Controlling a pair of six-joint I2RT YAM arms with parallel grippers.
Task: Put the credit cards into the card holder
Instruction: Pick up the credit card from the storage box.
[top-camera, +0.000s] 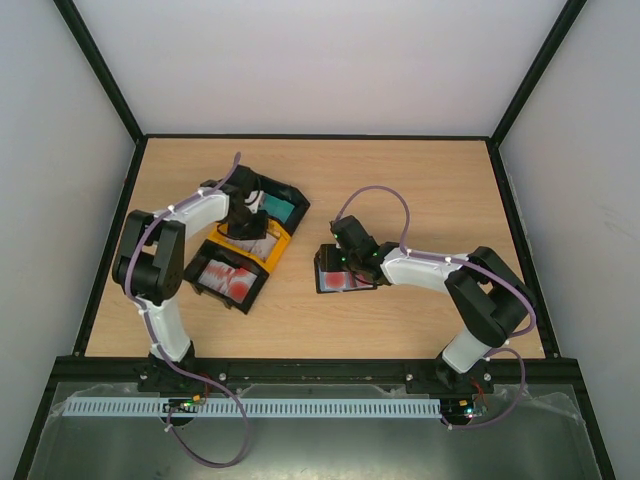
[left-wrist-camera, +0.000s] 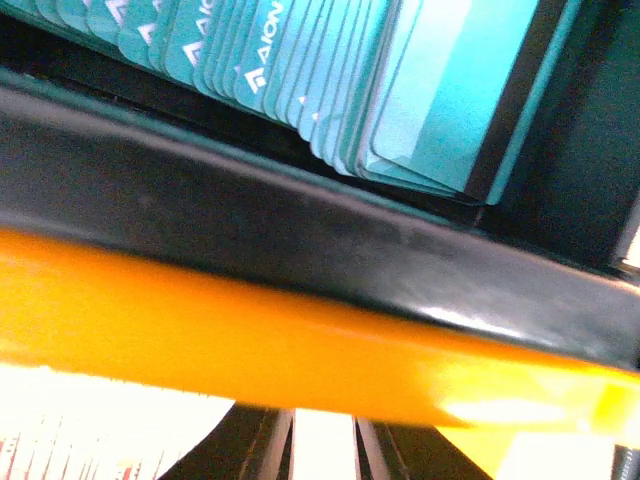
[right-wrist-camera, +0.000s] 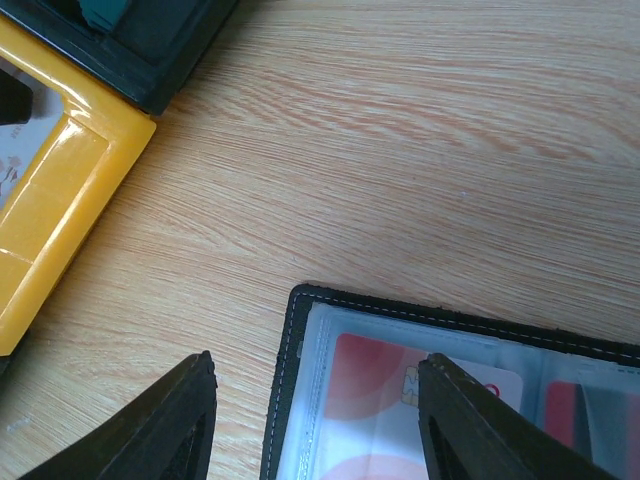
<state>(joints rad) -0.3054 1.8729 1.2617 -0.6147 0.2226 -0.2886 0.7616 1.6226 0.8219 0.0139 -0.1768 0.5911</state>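
The tabletop (right-wrist-camera: 420, 120) is showing matt wood grain. The yellow tray (left-wrist-camera: 250, 345) is gleaming as glossy plastic, the black tray (left-wrist-camera: 250, 215) duller. The teal cards (left-wrist-camera: 440, 90) are looking smooth. The card holder (right-wrist-camera: 380, 330) is showing stitched leather-like edging and shiny clear sleeves.

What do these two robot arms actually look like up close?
Both the left arm and the right arm have smooth white shell segments joined by chunky black joints. A greyish-purple cable loops loosely along each. The right arm's fingers are dark, matte, tapering wedges.
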